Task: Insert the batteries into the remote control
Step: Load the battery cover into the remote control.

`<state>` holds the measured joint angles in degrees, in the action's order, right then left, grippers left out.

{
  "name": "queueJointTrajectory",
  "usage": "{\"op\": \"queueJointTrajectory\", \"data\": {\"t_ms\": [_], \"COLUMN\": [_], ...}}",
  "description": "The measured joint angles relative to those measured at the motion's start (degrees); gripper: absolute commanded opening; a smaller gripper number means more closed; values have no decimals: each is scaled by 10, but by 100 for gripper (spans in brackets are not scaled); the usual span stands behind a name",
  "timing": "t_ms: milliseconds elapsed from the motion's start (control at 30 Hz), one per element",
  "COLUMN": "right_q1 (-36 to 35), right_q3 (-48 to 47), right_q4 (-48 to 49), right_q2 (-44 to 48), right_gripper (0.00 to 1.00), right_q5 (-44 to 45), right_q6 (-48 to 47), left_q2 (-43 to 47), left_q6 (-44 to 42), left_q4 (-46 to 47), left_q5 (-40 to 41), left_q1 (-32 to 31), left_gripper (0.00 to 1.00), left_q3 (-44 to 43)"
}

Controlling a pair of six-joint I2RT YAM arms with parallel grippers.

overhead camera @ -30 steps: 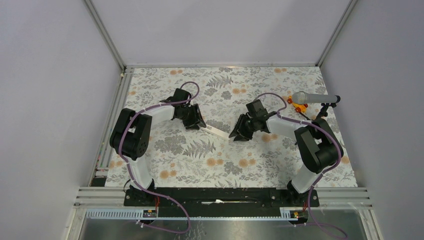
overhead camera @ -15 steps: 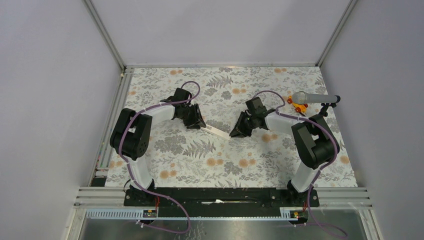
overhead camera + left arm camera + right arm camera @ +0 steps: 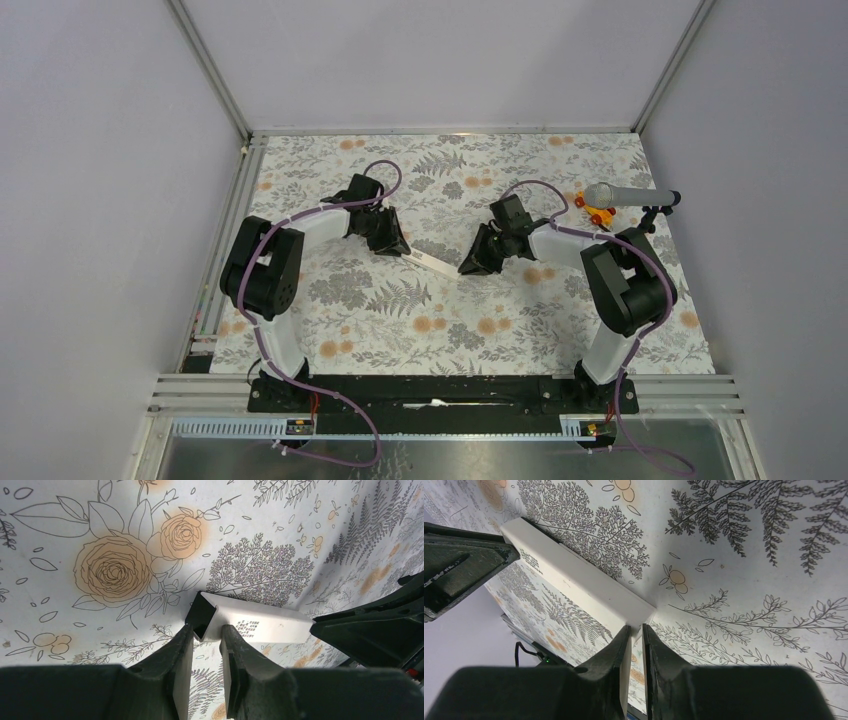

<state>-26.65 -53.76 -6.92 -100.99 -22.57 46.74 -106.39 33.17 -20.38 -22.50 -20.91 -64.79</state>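
The remote control [image 3: 432, 263], a slim white bar with a dark end, lies between my two grippers in the middle of the floral mat. In the left wrist view the left gripper [image 3: 207, 630] is shut on the remote's dark open end [image 3: 201, 616], and the white body [image 3: 260, 625] runs off to the right. In the right wrist view the right gripper [image 3: 636, 629] has its jaws almost together, pinching the near corner of the remote's white end [image 3: 574, 580]. In the top view the left gripper [image 3: 400, 250] and right gripper [image 3: 470, 268] face each other. No batteries are in view.
A grey microphone [image 3: 622, 195] on a stand and an orange-and-yellow toy piece [image 3: 598, 212] stand at the back right of the mat [image 3: 450, 320]. Metal frame rails run along the mat's left edge [image 3: 225, 250] and near edge.
The right gripper and forearm have shifted slightly left and away, closing in on the remote's white end. The left arm and the remote stay in place.
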Motion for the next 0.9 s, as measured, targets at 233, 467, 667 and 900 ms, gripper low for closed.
{"op": "queueJointTrajectory", "data": {"t_ms": [233, 467, 667, 900], "right_q1": [-2, -2, -2, -10], "right_q3": [0, 2, 23, -5], "right_q4": [10, 17, 71, 51], "right_q2": [-4, -8, -16, -46], "right_gripper": [20, 15, 9, 4], "right_q5": [-6, -11, -39, -71], "right_q6": [5, 24, 78, 122], "left_q2": [-1, -3, -3, -6], "left_q6": [-2, -2, -3, 1], "left_q4": [0, 4, 43, 116], "left_q5": [-2, -9, -12, -19], "left_q1": [0, 2, 14, 24], "left_gripper": [0, 0, 0, 0], "left_q3": [0, 1, 12, 32]}}
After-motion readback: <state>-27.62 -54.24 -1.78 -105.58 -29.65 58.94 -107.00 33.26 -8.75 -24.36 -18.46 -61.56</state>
